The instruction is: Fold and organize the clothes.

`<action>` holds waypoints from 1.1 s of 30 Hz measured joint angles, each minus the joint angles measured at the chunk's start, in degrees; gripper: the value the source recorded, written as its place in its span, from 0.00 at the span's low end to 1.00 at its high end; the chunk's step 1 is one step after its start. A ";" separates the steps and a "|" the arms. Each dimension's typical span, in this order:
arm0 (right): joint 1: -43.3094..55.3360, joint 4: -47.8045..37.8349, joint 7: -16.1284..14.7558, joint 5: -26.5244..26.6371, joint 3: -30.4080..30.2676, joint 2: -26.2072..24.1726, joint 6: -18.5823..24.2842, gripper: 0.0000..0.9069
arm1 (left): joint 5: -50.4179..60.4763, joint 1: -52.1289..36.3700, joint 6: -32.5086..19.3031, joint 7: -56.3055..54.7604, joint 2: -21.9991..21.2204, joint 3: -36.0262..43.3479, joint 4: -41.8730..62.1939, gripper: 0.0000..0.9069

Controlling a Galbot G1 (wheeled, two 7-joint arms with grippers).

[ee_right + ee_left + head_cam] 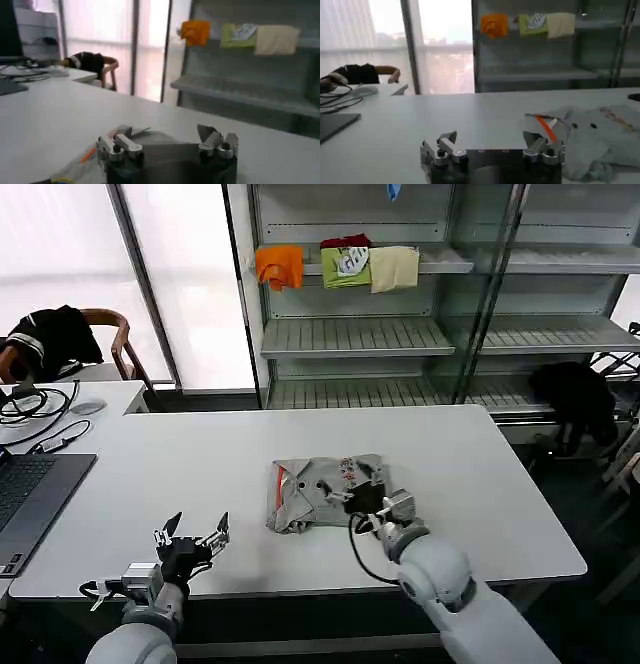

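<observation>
One of the clothes, a light grey top [318, 492] with an orange collar lining and a small coloured print, lies folded in the middle of the white table [200, 464]. My right gripper [368, 489] is low over the top's near right edge, its jaws wide apart and open. In the right wrist view the gripper [164, 135] has grey fabric [82, 167] under and beside it. My left gripper [190, 536] hovers open near the table's front edge, left of the top and apart from it. The left wrist view has that gripper [491, 142] with the top [592, 137] to one side.
A laptop [30, 494], cables [30, 404] and a mouse [88, 407] are on the adjoining desk at the left. A chair holds a black garment [55, 334]. Orange [280, 266], green [345, 266] and cream [395, 269] garments hang on the shelf behind. Another black garment [575, 399] sits at the right.
</observation>
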 measured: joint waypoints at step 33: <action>-16.81 5.92 10.34 -0.80 25.11 -0.46 4.07 1.00 | 3.08 -5.19 -6.27 -0.24 -3.26 1.83 4.89 1.00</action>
